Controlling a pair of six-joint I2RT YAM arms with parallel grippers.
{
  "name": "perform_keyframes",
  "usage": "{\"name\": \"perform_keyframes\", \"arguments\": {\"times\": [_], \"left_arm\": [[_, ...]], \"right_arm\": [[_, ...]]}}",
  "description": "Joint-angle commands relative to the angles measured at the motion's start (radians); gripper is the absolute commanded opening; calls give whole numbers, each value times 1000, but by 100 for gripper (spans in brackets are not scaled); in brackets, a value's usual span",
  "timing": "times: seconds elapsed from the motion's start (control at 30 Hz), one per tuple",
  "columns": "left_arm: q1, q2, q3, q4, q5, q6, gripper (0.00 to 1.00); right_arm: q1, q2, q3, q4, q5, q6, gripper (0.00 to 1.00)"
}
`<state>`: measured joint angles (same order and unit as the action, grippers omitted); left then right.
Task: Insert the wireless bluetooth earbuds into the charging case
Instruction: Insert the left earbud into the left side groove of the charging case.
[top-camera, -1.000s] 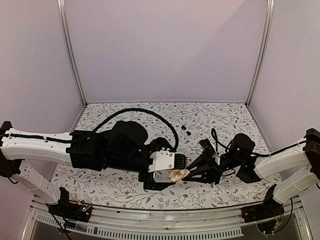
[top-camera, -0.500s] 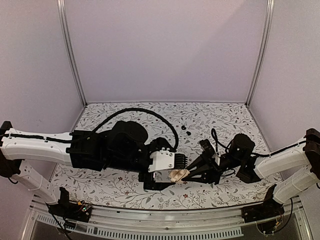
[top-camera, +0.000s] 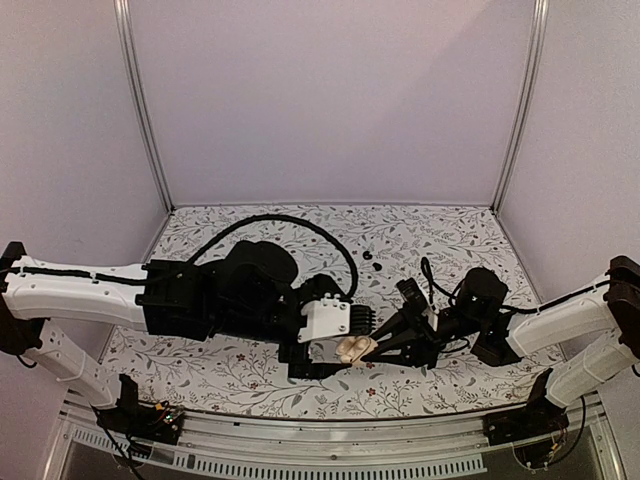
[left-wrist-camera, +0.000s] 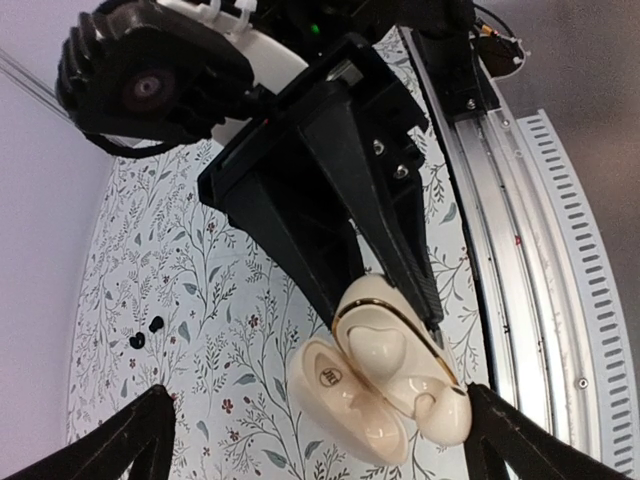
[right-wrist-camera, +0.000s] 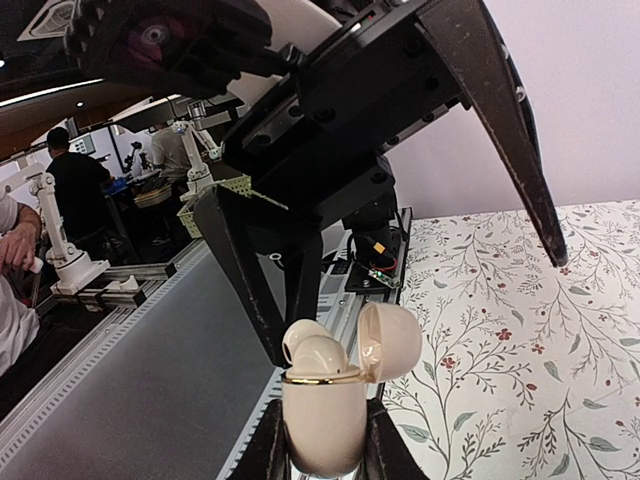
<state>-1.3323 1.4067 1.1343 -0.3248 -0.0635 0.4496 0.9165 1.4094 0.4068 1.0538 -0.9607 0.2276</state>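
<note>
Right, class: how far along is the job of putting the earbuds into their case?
Done: the case is open, its lid hinged back, and is gripped by the right end effector. In hand: the left end effector is open close to the case, holding nothing. Left: no earbud to be picked up and seated, as both cream earbuds already sit in the case.

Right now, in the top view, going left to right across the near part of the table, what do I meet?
the left gripper, jaws open → the charging case, lid open → the right gripper holding it
</note>
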Motion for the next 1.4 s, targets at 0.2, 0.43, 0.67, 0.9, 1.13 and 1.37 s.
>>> {"name": "perform_keyframes", "arguments": {"times": [0.2, 0.43, 0.67, 0.9, 1.13, 1.37], "left_arm": [[40, 19, 28, 53, -4, -31, 100], [51, 2, 29, 64, 37, -47, 100], [74, -5, 26, 71, 81, -64, 100], [99, -6, 22, 92, 116, -99, 100], [118, -9, 9, 113, 141, -117, 100], [128, -14, -7, 134, 163, -139, 100]], "right_arm": [[31, 10, 27, -3, -18, -7, 0], [36, 19, 28, -3, -16, -8, 0], [36, 17, 33, -3, -20, -8, 0], [39, 16, 39, -5, -24, -7, 0], [42, 17, 43, -4, -21, -4, 0], [43, 12, 45, 4, -16, 2, 0]]}}
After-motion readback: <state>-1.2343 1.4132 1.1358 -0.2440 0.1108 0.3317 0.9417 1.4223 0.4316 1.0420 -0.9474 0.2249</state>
